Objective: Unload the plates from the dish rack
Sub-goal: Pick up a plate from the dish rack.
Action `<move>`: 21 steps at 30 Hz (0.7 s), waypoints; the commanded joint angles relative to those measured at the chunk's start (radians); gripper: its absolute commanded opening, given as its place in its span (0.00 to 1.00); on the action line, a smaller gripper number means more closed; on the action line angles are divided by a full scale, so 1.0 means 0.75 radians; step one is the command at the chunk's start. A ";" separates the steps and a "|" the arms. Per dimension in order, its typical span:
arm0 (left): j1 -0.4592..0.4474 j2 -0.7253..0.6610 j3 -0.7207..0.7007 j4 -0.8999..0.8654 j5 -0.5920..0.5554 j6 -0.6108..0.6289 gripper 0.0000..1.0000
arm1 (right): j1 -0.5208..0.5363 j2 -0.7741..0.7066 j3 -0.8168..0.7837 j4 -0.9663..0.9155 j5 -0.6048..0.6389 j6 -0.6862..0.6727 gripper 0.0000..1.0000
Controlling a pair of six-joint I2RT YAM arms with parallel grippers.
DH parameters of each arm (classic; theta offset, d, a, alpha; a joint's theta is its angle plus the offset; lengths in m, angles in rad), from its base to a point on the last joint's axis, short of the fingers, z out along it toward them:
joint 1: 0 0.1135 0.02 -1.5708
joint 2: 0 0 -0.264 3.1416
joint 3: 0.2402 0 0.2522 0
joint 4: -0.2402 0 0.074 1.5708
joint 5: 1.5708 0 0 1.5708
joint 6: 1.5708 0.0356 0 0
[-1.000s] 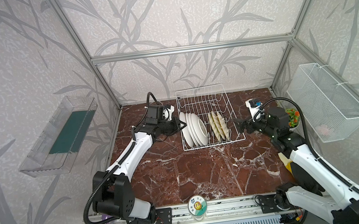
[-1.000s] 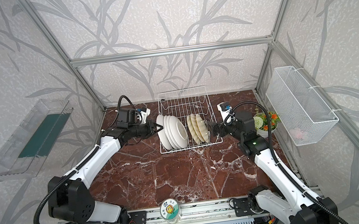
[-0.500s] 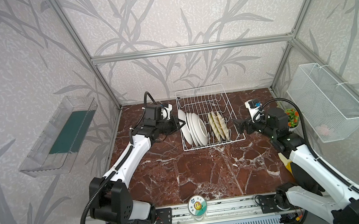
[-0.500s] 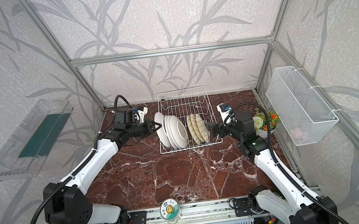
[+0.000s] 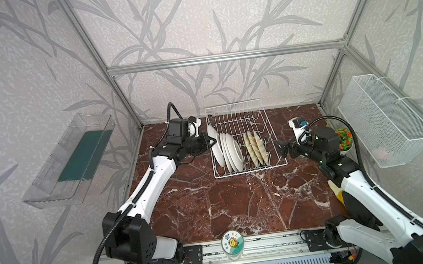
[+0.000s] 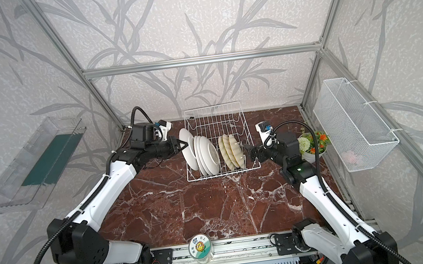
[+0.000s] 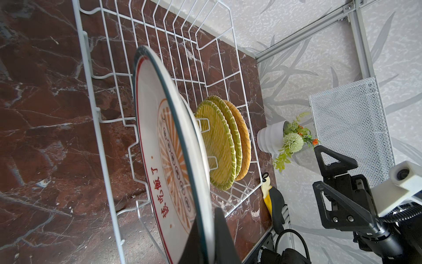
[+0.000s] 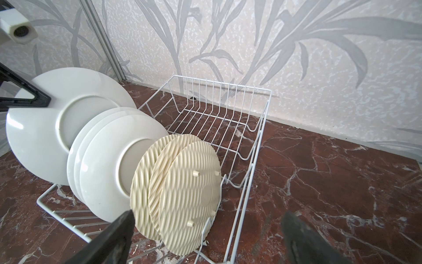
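Since a second ago the left end effector (image 5: 211, 145) has drawn the leftmost white plate (image 5: 215, 150) up and away from its neighbours. The plate now leans apart from them over the left rim of the rack (image 5: 232, 104), where before all four stood packed together. Whether its lower edge still touches the wires I cannot tell. The left end effector is pinched narrow on the plate's rim, and the left wrist view shows the plate's orange printed face turned toward that arm. The right end effector (image 5: 279, 149) has not moved: it hangs just outside the rack's right side, spread wide, holding nothing.

The rack sits at the back of the counter (image 5: 228, 207). In it stand three more white plates (image 5: 232, 153), close together, then three woven plates (image 5: 256, 149), all on edge. The mesh basket (image 5: 384, 122) on the right wall holds one pink thing (image 5: 380, 153), too blurred to name. The clear tray (image 5: 47, 191) on the left wall holds one green sheet (image 5: 84, 156). One potted plant (image 5: 344, 140) stands by the right arm, and one jar (image 5: 232, 244) stands at the front edge.
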 commanded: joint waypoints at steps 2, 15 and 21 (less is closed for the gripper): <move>0.009 -0.056 0.069 -0.069 -0.101 0.082 0.00 | 0.007 -0.010 -0.007 0.025 -0.006 0.014 0.99; 0.010 -0.011 0.139 -0.065 -0.119 0.111 0.00 | 0.011 0.008 0.000 0.028 -0.008 0.010 0.99; 0.010 -0.033 0.136 -0.012 -0.096 0.095 0.00 | 0.011 0.016 -0.001 0.032 -0.008 0.012 0.99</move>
